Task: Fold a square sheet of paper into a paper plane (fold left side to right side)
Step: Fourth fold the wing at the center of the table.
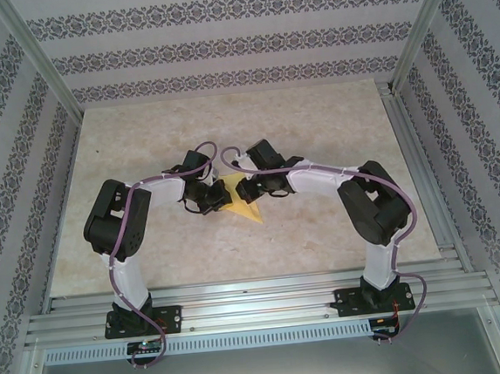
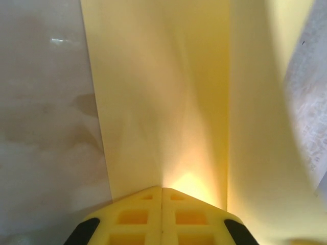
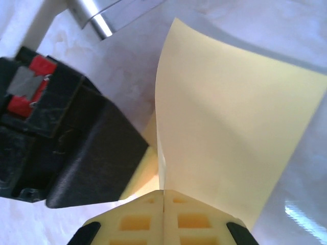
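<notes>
Left gripper [image 2: 162, 189] and right gripper [image 3: 163, 191], jaws fully closed, each pinch the thin mustard-yellow paper sheet [image 1: 247, 208] at the middle of the beige marbled table [image 1: 315, 129].

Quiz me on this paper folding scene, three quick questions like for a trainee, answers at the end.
1. True or false: the yellow sheet of paper lies flat and untouched on the table.
2. Which jaws are shut on the sheet? A) left only B) right only C) both
3. Fill in: in the top view, both pairs of jaws meet over the table's ____.
Key: 1 false; 2 C; 3 centre.
</notes>
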Controlling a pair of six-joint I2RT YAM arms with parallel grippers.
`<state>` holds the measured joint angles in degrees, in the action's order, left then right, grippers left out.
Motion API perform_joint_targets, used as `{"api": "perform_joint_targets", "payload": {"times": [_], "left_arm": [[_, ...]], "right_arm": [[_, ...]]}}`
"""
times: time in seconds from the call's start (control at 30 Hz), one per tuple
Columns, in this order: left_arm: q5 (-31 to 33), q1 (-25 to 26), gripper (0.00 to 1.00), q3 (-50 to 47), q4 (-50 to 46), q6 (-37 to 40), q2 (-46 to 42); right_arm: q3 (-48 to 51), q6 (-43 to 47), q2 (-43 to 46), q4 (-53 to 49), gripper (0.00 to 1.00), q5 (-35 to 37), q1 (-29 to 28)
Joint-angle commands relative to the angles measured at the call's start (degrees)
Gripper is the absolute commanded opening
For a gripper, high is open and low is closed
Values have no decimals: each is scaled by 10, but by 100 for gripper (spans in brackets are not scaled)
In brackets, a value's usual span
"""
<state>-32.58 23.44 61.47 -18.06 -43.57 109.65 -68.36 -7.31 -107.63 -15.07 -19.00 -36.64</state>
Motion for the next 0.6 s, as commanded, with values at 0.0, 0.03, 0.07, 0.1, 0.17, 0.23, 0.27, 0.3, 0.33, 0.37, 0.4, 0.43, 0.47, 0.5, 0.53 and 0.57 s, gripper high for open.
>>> {"api": "perform_joint_targets", "payload": {"times": [0.0,0.03,0.07,0.1,0.17,0.23,0.27,0.3,0.33,0.37,0.4,0.43,0.47,0.5,0.53,0.57], "left_arm": [[14,7,0,7,-19,15,18],[14,7,0,7,-20,15,18],[14,8,0,8,-20,15,18],[14,7,0,8,-21,16,17],[14,7,0,7,-22,16,17],[15,8,0,7,-22,17,17],[14,8,0,6,-22,17,18],[15,7,0,5,-22,17,18],[15,7,0,5,-22,17,17],[15,8,0,4,-21,17,17],[15,7,0,4,-22,17,16],[15,8,0,3,-22,17,16],[15,9,0,4,-23,17,18],[16,8,0,4,-22,17,18],[15,9,0,4,-22,17,18],[16,8,0,5,-24,17,18]], "right_arm": [[-16,17,-16,-14,0,0,14],[-18,19,-20,-17,0,-2,15],[-22,20,-24,-20,0,-2,17],[-24,21,-29,-21,0,0,19],[-26,18,-37,-18,0,-3,23],[-28,17,-43,-20,0,-10,27],[-29,16,-46,-21,0,-8,29],[-28,16,-47,-20,0,-8,30],[-26,15,-49,-19,0,-5,31],[-25,12,-50,-18,0,-5,33],[-22,11,-50,-14,0,-8,35],[-20,8,-51,-11,0,-7,37],[-19,7,-52,-10,0,-6,38],[-18,7,-52,-10,0,-6,39],[-18,6,-54,-9,0,-4,40],[-18,5,-56,-7,0,-4,41]]}}
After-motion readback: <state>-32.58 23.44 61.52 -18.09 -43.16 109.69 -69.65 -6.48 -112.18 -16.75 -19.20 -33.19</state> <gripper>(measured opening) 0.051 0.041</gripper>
